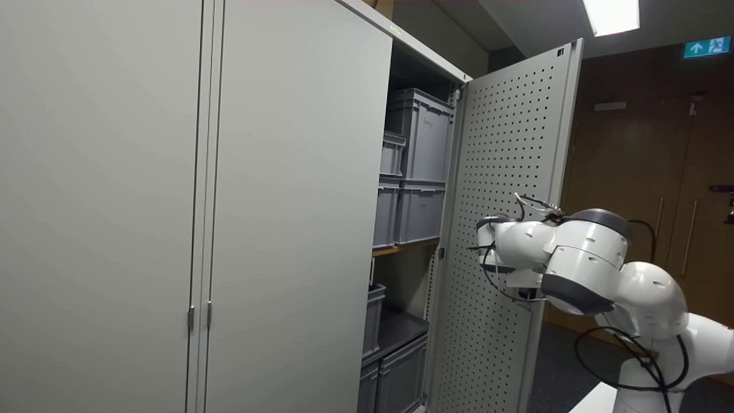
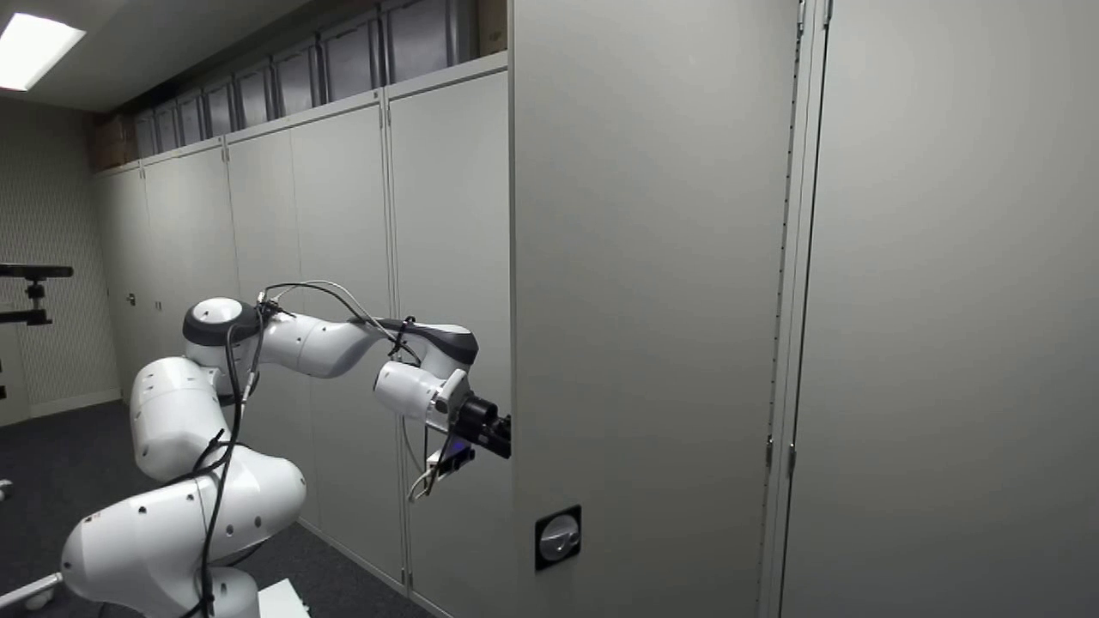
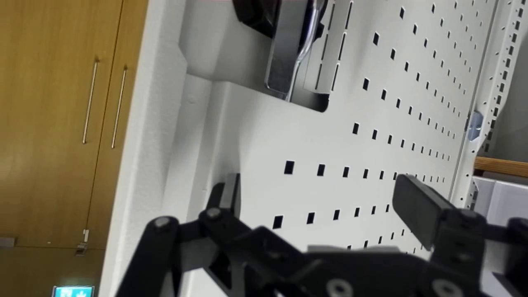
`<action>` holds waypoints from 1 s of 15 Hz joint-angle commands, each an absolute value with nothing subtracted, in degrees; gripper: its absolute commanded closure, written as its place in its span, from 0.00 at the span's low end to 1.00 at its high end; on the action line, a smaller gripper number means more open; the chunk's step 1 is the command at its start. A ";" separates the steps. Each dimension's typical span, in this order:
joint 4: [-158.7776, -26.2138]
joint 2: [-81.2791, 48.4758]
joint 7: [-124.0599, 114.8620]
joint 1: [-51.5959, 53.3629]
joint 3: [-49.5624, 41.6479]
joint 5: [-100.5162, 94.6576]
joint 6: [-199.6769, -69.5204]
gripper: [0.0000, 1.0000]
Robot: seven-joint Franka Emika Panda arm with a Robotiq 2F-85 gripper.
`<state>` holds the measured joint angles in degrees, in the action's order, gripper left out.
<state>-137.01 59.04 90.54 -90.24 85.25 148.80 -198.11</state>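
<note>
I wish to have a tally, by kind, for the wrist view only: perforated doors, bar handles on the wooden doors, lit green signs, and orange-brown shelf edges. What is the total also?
Perforated door: 1
Bar handles: 2
Lit green sign, partly cut off by the picture edge: 1
Orange-brown shelf edge: 1
Total: 5

A ceiling lamp [image 1: 612, 16] shines very white in both exterior views. In an exterior view, brown doors [image 1: 631, 166] look dim. Up close, my fingers [image 3: 415, 208] look a bit blurry.
</note>
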 commanded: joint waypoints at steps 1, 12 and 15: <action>-137.98 59.38 90.85 -91.68 83.77 148.98 -198.11 0.00; -139.80 59.17 91.48 -94.89 83.32 148.99 -197.98 0.00; -139.96 58.85 91.68 -95.64 83.30 148.95 -197.98 0.00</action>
